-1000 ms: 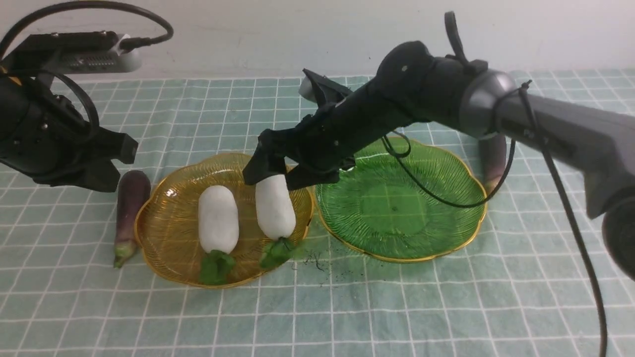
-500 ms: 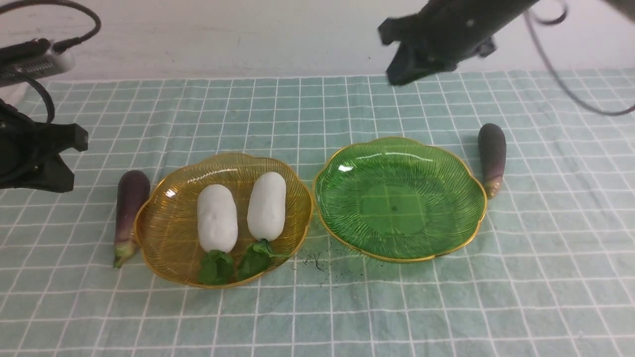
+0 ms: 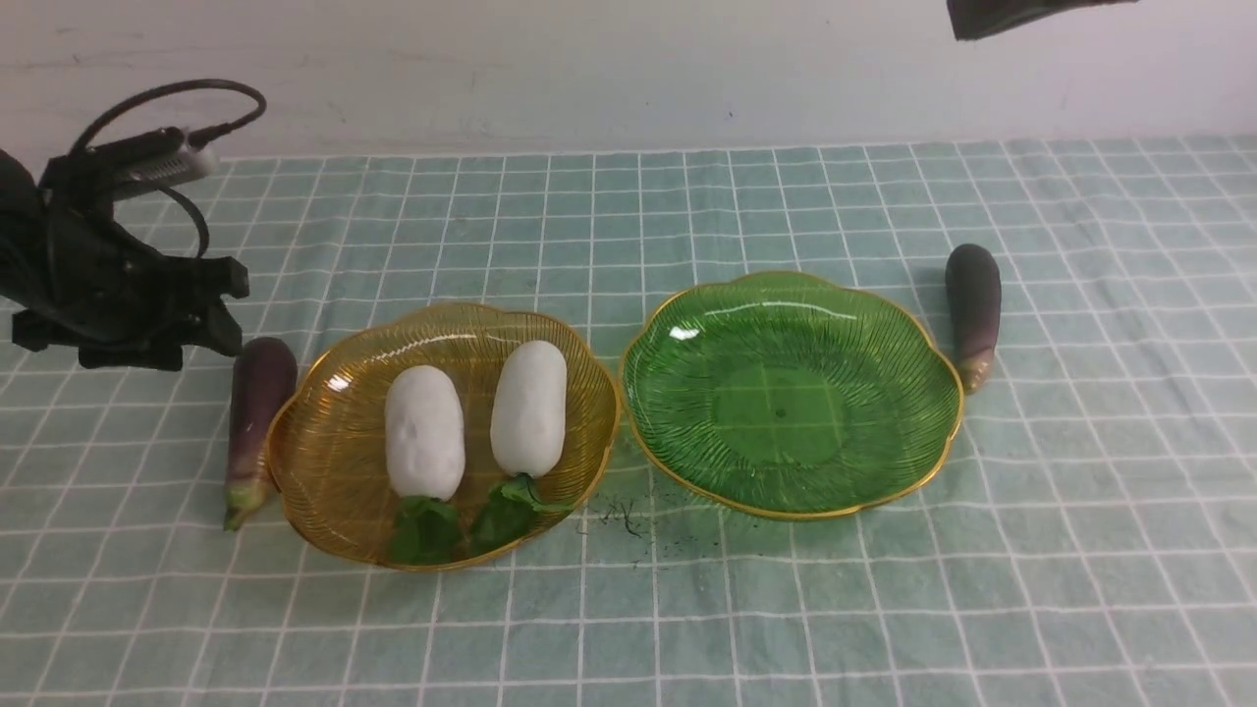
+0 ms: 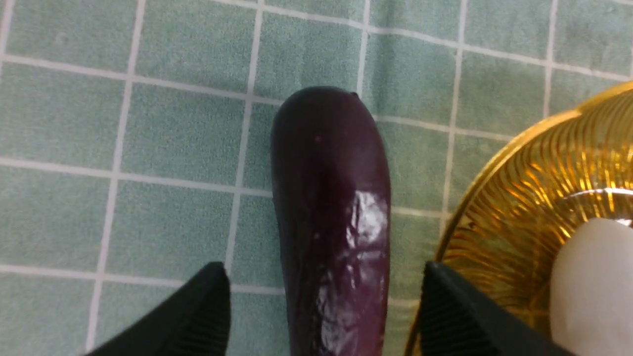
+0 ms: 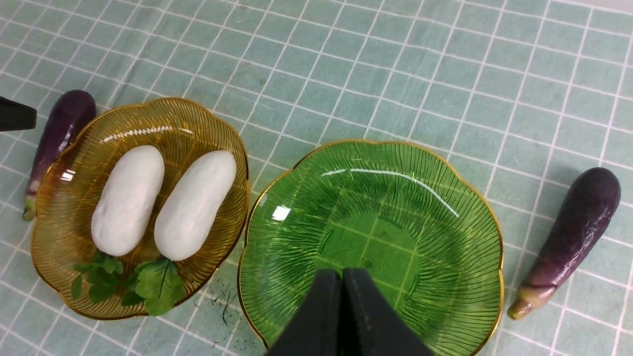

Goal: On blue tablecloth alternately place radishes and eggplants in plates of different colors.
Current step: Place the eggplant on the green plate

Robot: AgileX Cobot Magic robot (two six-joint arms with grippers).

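Now both radishes lie in the amber plate; left end effector has opened wide over the left eggplant. Right end effector, shut and empty, has withdrawn. Eggplant transfer likely begins; green plate empty.

Evenly lit in the front view, with small white glints on both plates; blurred at the left gripper's fingertips.

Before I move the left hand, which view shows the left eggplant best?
The right wrist view: the eggplant appears there from end to end, near plate. Front view also shows it whole; left wrist view is closest but cuts its stem.
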